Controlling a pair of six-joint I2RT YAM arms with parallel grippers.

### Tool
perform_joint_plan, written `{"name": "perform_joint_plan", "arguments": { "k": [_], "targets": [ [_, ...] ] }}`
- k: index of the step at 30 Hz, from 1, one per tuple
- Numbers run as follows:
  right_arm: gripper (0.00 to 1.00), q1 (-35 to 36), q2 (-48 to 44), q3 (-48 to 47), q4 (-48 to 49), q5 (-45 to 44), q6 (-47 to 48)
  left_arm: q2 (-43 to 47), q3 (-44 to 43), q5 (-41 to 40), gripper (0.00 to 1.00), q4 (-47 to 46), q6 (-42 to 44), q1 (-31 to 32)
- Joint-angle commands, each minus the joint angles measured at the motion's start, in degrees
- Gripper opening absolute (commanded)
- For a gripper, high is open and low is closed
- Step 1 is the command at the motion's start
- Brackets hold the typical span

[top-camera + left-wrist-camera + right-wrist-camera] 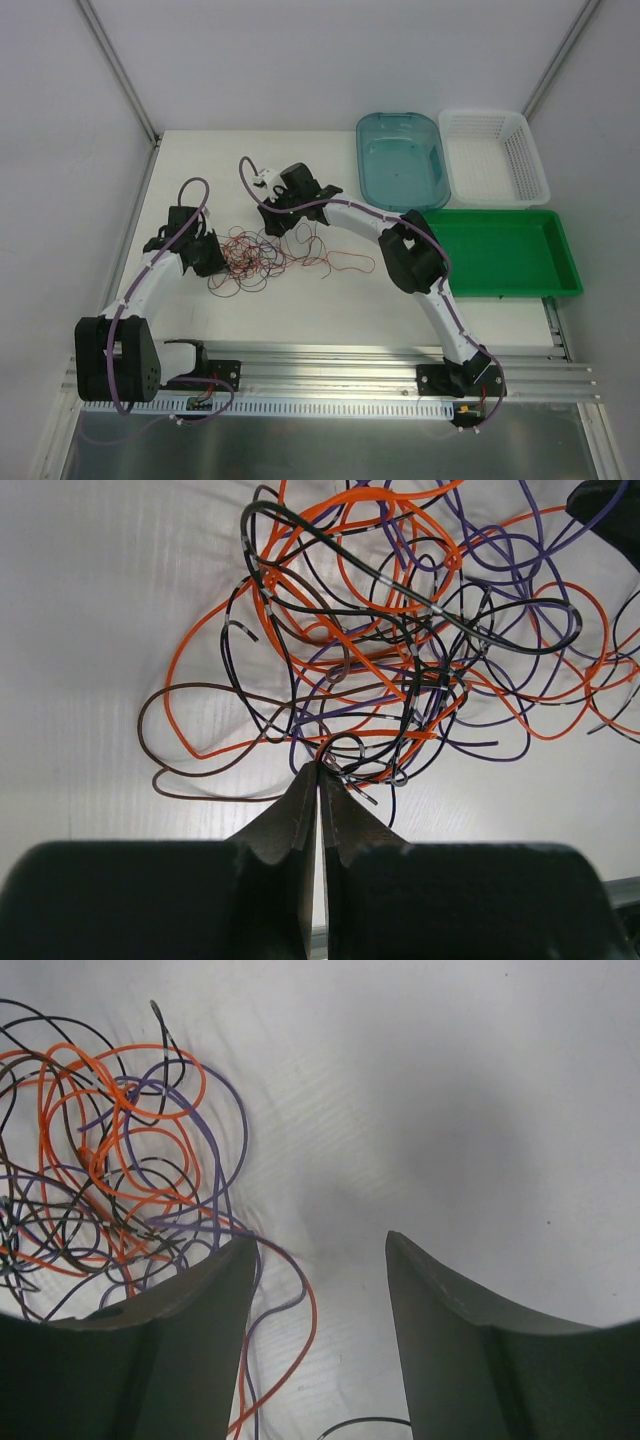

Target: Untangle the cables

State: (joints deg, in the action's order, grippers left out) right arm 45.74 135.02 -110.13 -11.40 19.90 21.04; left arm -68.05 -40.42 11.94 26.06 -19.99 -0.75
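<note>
The cables [268, 255] are a tangle of thin orange, black and purple wires on the white table, between my two grippers. My left gripper [213, 258] is at the tangle's left edge. In the left wrist view its jaws [320, 766] are shut, and their tips pinch a small loop of orange and black strands at the near edge of the bunch [400, 650]. My right gripper [272, 213] hovers over the tangle's far side, open and empty [320, 1245]. One orange strand [305, 1335] and a purple one run between its fingers, close to the left finger [190, 1320].
A blue tub [402, 158], a white basket [495, 155] and a green tray [505, 250] stand at the back right. A metal rail runs along the near table edge [330, 365].
</note>
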Motion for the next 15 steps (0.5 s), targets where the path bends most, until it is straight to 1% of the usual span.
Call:
{"name": "perform_joint_plan", "arguments": {
  "k": [1,2,3,6,7,9,10,12,13,15],
  "targets": [
    [0.57,0.0,0.2,-4.4,1.3,2.2,-0.9,-1.0,-2.3,0.3,0.00,1.1,0.8,0.6],
    [0.57,0.0,0.4,-4.5,1.3,2.0,-1.1,-1.1,-2.4,0.3,0.00,1.1,0.8,0.6],
    [0.56,-0.1,0.7,-5.4,0.1,2.2,-1.0,-1.2,-2.5,0.2,0.00,1.1,0.9,2.0],
    [0.45,-0.2,1.6,-7.3,-3.1,4.7,-1.0,-1.0,-2.6,0.1,0.00,1.1,1.0,2.3],
    [0.36,-0.3,1.5,-6.8,-3.3,5.9,-1.2,-0.9,-2.7,0.2,0.00,1.1,0.9,2.4],
    [0.27,-0.4,0.1,-4.8,-1.6,6.6,-1.7,-0.6,-2.7,0.2,0.00,1.0,1.1,2.7],
    [0.19,-0.4,-0.9,-1.8,-0.5,6.8,-2.0,-0.4,-2.6,0.3,0.00,1.1,1.2,2.9],
    [0.14,-0.6,-2.6,0.6,2.0,7.3,-3.0,-0.1,-2.6,0.3,0.00,1.1,1.2,3.2],
    [0.08,-0.6,-2.9,2.1,2.4,8.5,-3.4,0.0,-2.6,0.1,0.00,1.1,1.2,3.4],
    [0.04,-1.0,-3.5,3.9,3.9,9.0,-4.2,0.3,-2.6,0.0,0.00,1.1,1.3,3.6]
  ]
}}
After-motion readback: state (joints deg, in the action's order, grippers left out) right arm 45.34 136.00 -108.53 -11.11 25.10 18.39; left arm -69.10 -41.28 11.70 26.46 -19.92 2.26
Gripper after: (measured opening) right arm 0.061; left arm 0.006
